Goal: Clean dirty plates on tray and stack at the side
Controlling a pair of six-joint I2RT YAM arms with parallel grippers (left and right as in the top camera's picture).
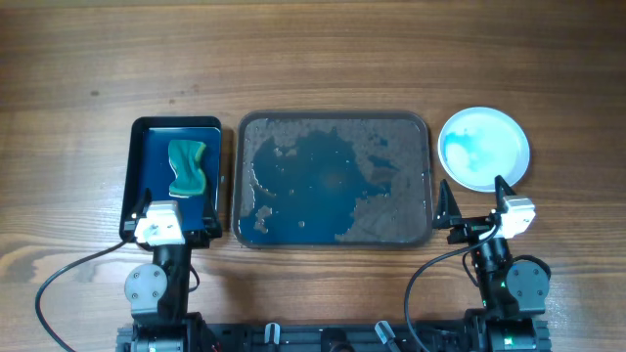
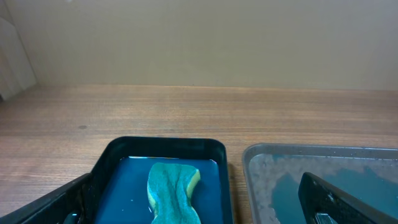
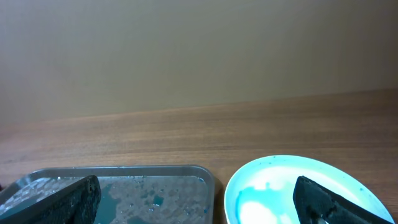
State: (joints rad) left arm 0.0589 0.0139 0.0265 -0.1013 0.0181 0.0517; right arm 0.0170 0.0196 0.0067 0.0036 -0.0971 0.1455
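In the overhead view the tray (image 1: 333,115) lies in the middle of the frame on the wooden tabletop (image 1: 313,59). Inside it there is a pool of dark blue liquid, with bare grey tray bottom along the edges and in the right part.

A plate (image 1: 484,149) lies on the tabletop in the upper right of the frame, just beside the right edge of the tray and not touching it. It is white and its face shows light blue smears. I cannot tell if other plates lie under it.

On the left of the tray there is a small black tray (image 1: 176,122) with blue liquid inside, and a teal sponge (image 1: 188,168) lies in it.

The left gripper (image 1: 174,213) is at the lower edge of the small black tray. Its jaws are spread wide and hold nothing; in the left wrist view the sponge shows between them.

The right gripper (image 1: 474,200) is below the plate, near the lower right corner of the tray. Its jaws are also wide apart and hold nothing. In the right wrist view one finger is before the tray and the other before the plate.
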